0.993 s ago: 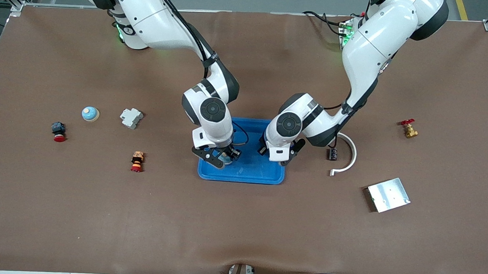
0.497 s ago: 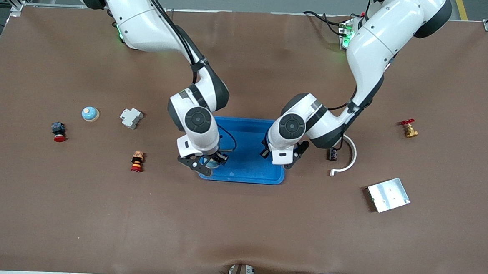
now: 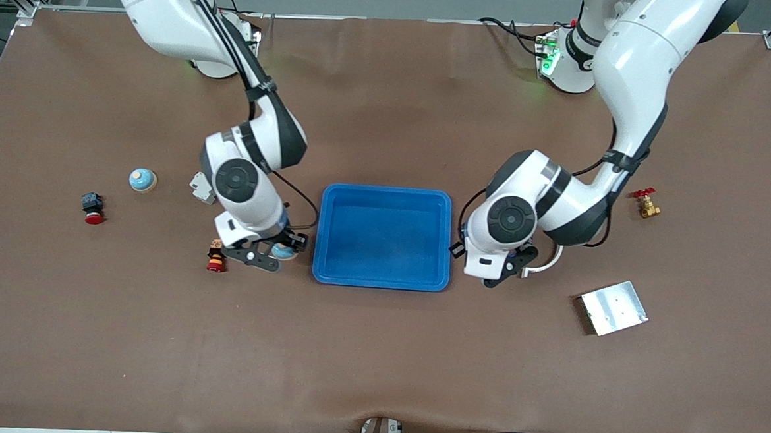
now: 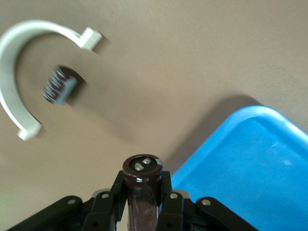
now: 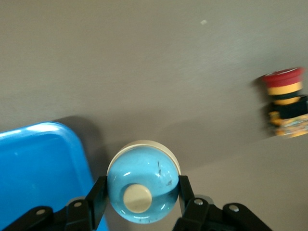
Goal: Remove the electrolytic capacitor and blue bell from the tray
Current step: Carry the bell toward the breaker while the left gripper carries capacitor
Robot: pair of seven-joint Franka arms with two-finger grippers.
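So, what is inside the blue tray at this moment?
The blue tray holds nothing: its whole floor shows bare. The bell sits in the right gripper, the capacitor in the left gripper, each over the table beside the tray.

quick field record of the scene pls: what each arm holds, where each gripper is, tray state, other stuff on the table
left gripper: jaws shut on a brown capacitor, over the table beside the tray at the left arm's end
right gripper: jaws shut on a blue bell, over the table beside the tray at the right arm's end
blue tray: mid-table, nothing in it
second capacitor: lying inside the white curved bracket
second bell: toward the right arm's end
other items: red push button, brass valve, metal plate
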